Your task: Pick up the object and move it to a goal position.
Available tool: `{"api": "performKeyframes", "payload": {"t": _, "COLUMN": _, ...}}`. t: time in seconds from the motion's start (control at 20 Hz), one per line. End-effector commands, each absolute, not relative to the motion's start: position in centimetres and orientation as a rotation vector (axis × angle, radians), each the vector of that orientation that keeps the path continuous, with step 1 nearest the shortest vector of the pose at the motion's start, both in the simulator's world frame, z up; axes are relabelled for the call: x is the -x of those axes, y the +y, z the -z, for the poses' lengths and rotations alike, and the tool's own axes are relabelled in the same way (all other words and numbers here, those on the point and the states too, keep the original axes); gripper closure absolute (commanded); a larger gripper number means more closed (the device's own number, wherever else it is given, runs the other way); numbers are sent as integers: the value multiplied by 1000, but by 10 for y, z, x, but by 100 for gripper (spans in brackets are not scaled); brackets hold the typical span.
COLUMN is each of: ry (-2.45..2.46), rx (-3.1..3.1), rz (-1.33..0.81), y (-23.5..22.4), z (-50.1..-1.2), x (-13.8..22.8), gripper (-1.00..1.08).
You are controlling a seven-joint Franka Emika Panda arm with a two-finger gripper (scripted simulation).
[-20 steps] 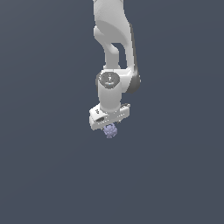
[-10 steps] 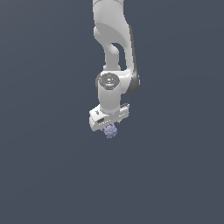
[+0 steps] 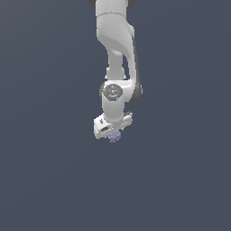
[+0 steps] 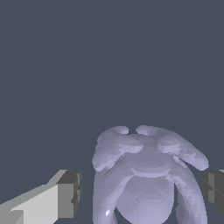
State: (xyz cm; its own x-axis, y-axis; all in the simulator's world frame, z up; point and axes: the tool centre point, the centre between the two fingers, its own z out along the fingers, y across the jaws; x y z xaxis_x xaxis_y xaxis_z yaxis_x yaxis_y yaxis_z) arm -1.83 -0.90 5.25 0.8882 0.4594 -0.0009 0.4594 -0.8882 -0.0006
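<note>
The object [image 3: 115,136] is a tiny pale lavender-grey lump showing just under the white hand in the exterior view. The wrist view shows it large and lobed [image 4: 146,175], sitting between the two fingers. My gripper [image 4: 142,192] straddles it, with one dark pad [image 4: 70,192] standing a little apart from its side. The other pad [image 4: 214,190] is close by the opposite side. The jaws are open, with a visible gap at one pad. In the exterior view the gripper [image 3: 113,133] points straight down over the object.
The white arm [image 3: 116,40] comes down from the top of the exterior view. All around lies a plain dark blue-grey surface [image 3: 45,171] with no other objects or edges in sight.
The arm has come down a little over the last second, bringing the hand lower around the object. The object has stayed where it was.
</note>
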Motion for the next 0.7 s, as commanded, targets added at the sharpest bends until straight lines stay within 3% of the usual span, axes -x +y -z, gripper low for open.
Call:
{"api": "performKeyframes", "payload": {"t": 0.0, "ry": -744, "rx": 3052, "rz": 0, "y": -9, "z": -44, "x": 18, "gripper": -92}}
{"api": "performKeyframes", "payload": {"t": 0.2, "ry": -744, "rx": 3052, "rz": 0, "y": -9, "z": -40, "x": 17, "gripper": -92}}
{"api": "performKeyframes", "payload": {"t": 0.25, "ry": -744, "rx": 3052, "rz": 0, "y": -9, "z": -40, "x": 17, "gripper": 108}}
{"api": "performKeyframes", "payload": {"t": 0.65, "ry": -744, "rx": 3052, "rz": 0, "y": -9, "z": -40, "x": 17, "gripper": 108}}
